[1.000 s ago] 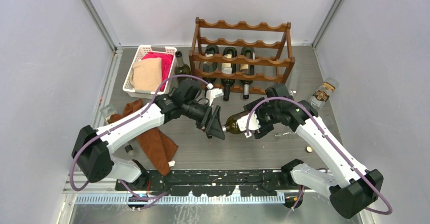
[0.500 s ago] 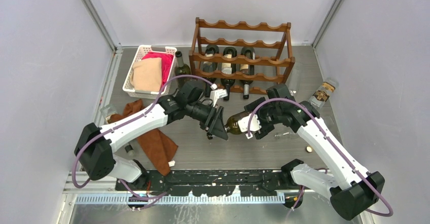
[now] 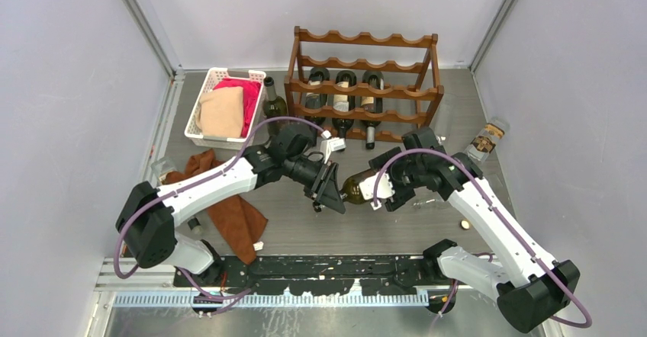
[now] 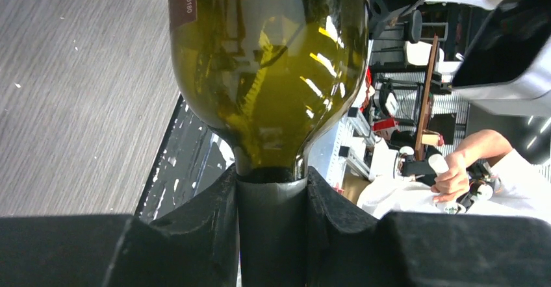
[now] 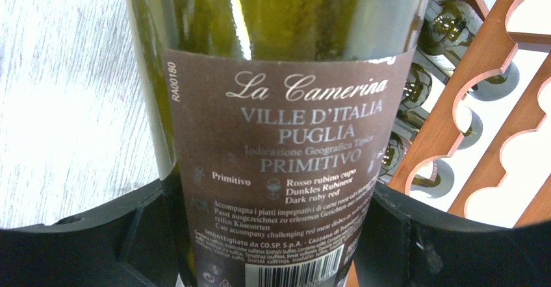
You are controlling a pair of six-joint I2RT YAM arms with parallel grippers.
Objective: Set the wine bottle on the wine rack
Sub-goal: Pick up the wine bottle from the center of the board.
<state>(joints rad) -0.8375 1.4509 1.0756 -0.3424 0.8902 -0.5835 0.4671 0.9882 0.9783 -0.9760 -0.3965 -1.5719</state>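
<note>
We hold the wine bottle [image 3: 355, 186] nearly level above the table [image 3: 290, 230], in front of the wine rack [image 3: 363, 87], between both arms. Our left gripper [image 4: 271, 196] is clamped on the neck; our right gripper [image 5: 269, 235] clasps the body at the label. Light passes through the green glass, so we judge it empty or nearly so and fairly light, yet rigid, smooth, slippery and breakable. The neck gives a narrow, snug hold, but the body hangs beyond it and may droop or twist if held there alone.

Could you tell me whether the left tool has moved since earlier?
Yes, the left tool shifted very slightly and closed on the neck of the wine bottle.
</note>
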